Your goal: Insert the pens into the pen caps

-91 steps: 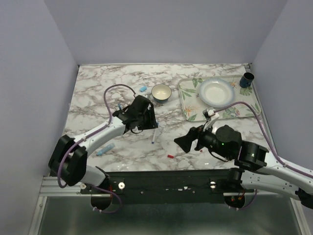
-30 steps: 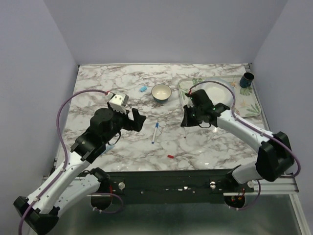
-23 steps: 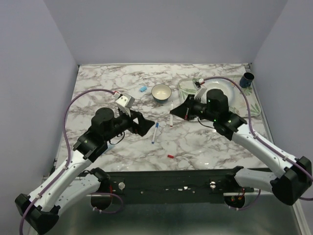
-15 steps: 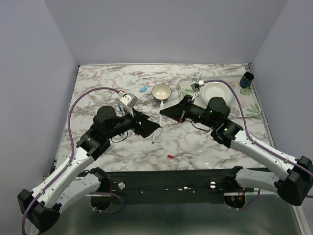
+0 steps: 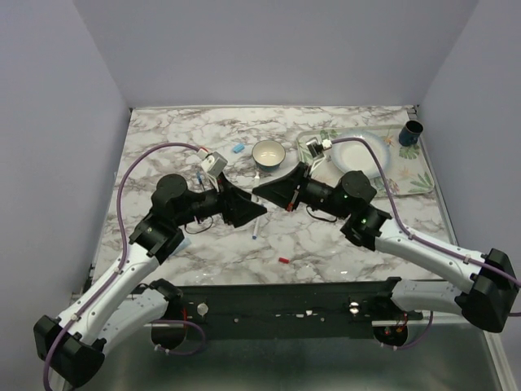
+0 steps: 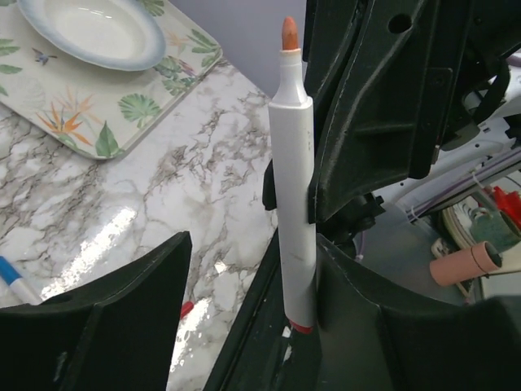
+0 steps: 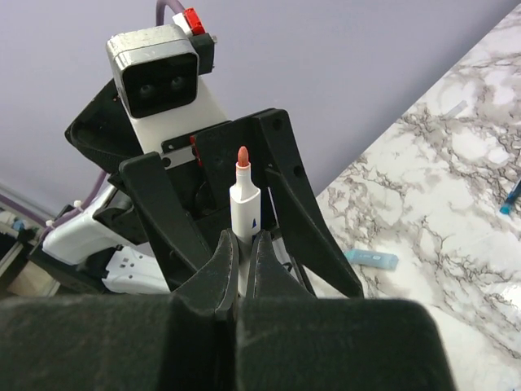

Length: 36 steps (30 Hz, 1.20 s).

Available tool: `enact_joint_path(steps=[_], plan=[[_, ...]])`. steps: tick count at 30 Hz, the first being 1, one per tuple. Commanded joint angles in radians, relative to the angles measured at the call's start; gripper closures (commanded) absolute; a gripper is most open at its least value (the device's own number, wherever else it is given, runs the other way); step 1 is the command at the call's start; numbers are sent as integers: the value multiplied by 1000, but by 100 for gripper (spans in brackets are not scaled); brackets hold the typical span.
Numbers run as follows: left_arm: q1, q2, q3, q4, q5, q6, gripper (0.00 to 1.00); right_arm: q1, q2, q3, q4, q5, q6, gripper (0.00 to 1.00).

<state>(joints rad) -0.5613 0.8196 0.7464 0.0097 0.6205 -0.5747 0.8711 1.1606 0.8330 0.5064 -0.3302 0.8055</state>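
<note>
My right gripper (image 7: pixel 242 240) is shut on a white-barrelled pen (image 7: pixel 244 199) whose bare orange-red tip points up. In the top view the right gripper (image 5: pixel 262 192) and left gripper (image 5: pixel 254 210) meet tip to tip above the table's middle. The left gripper (image 6: pixel 252 252) is open, with the pen (image 6: pixel 291 163) standing between its fingers (image 7: pixel 305 204), close against the right-hand one and well clear of the other. A second pen (image 5: pixel 255 230) with a blue end lies on the table under the grippers. A red pen cap (image 5: pixel 283 260) lies near the front edge, and a blue one (image 5: pixel 238 148) at the back.
A small bowl (image 5: pixel 269 153) stands behind the grippers. A leaf-patterned tray (image 5: pixel 313 183) holds a white plate (image 5: pixel 358 155) at the back right, with a dark blue cup (image 5: pixel 411 133) in the corner. A light-blue object (image 7: pixel 370 258) lies on the marble at the left.
Both arms have risen until their grippers meet. The right one brought the pen between the left fingers, and the left jaws are closing around it.
</note>
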Motion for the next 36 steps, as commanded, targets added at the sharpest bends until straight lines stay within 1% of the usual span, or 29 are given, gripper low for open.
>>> enact_joint_path(steps=[1, 2, 3, 5, 8, 9, 11, 12, 13, 14, 15, 16, 17, 18, 19, 20, 23, 24, 26, 27, 29, 32, 33, 34, 35, 36], plan=[[34, -14, -24, 87, 76, -45, 40, 17, 7, -28, 52, 10, -17, 99], [35, -13, -24, 90, 84, -44, 42, 20, 7, -29, 52, 11, -20, 99], [37, -11, -24, 90, 87, -44, 48, 20, 7, -34, 53, 17, -25, 99], [41, -7, -24, 92, 94, -44, 51, 23, 5, -35, 55, 22, -31, 99], [41, -4, -25, 95, 111, -37, 61, 22, 7, -29, 44, 20, -40, 99], [41, -4, -25, 96, 116, -34, 69, 23, 7, -26, 37, 19, -48, 99], [41, 0, -25, 98, 127, -33, 79, 26, 5, -23, 32, 19, -54, 99], [41, 3, -24, 98, 130, -27, 91, 26, 7, -21, 23, 19, -63, 99], [41, 6, -24, 101, 142, -28, 98, 28, 7, -20, 15, 19, -69, 99], [41, 9, -22, 101, 146, -25, 100, 26, 8, -17, 8, 19, -71, 99], [41, 9, -22, 101, 150, -24, 100, 26, 8, -11, -12, 7, -77, 99], [41, 10, -22, 98, 150, -16, 100, 28, 8, -6, -31, 2, -80, 94], [41, 10, -21, 93, 140, -11, 100, 26, 8, 11, -57, 2, -81, 74], [43, 9, -19, 82, 133, -2, 100, 28, 4, 17, -109, 3, -92, 63], [43, 1, -15, 50, 122, 25, 100, 28, -2, 21, -133, 0, -106, 54], [43, -3, -7, 29, 78, 39, 100, 28, -10, 23, -159, -1, -123, 43], [43, -31, 10, -72, -20, 110, 100, 28, -65, 18, -279, 5, -204, 33], [43, -39, 14, -101, -110, 122, 100, 26, -81, 3, -337, 23, -230, 32], [43, -59, 31, -180, -207, 156, 100, 28, -130, -15, -399, 58, -242, 32], [43, -63, 36, -203, -310, 165, 100, 28, -140, -21, -470, 119, -208, 32], [43, -80, 50, -250, -391, 179, 100, 28, -164, -35, -550, 158, -174, 32], [43, -115, 51, -272, -510, 200, 100, 28, -151, -69, -600, 94, -258, 34], [43, -125, 50, -277, -537, 202, 100, 28, -136, -66, -680, 165, -238, 35], [43, -144, 50, -286, -594, 205, 100, 26, -118, -52, -753, 236, -192, 37], [43, -154, 45, -289, -613, 208, 100, 26, -83, 10, -840, 308, -130, 43], [43, -164, 42, -289, -639, 211, 100, 28, -14, 44, -1008, 386, -30, 45]])
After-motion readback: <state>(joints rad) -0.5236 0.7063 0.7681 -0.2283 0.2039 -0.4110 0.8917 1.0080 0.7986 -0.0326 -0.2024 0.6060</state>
